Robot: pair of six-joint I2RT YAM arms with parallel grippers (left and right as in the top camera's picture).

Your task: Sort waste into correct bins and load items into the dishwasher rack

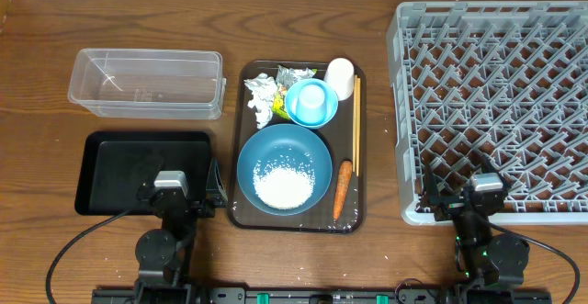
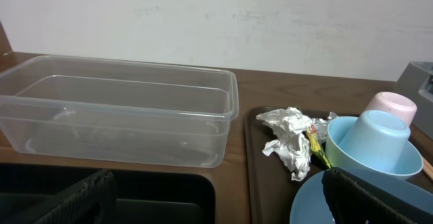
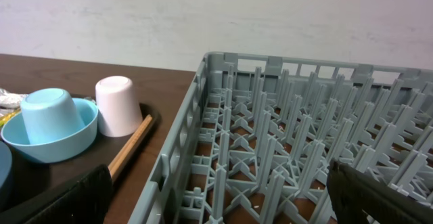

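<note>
On the brown serving tray (image 1: pixel 246 120) sit a large blue bowl (image 1: pixel 308 152) with white rice (image 1: pixel 283 186), an orange carrot (image 1: pixel 342 189), wooden chopsticks (image 1: pixel 356 125), a small light-blue bowl (image 1: pixel 310 102), a white cup (image 1: pixel 340 73), crumpled paper (image 1: pixel 262 97) and a foil wrapper (image 1: pixel 294 74). The clear tub (image 1: pixel 147 84) and black tray (image 1: pixel 119 171) lie to its left, and the grey dishwasher rack (image 1: pixel 397 111) to its right. My left gripper (image 1: pixel 181 196) hangs open over the black tray's near edge. My right gripper (image 1: pixel 459 197) is open over the rack's near left corner.
An upturned light-blue cup (image 2: pixel 379 139) rests inside the small bowl. In the left wrist view the clear tub (image 2: pixel 122 112) stands straight ahead with the paper (image 2: pixel 291 139) to the right. In the right wrist view the rack's wall (image 3: pixel 183 143) is close.
</note>
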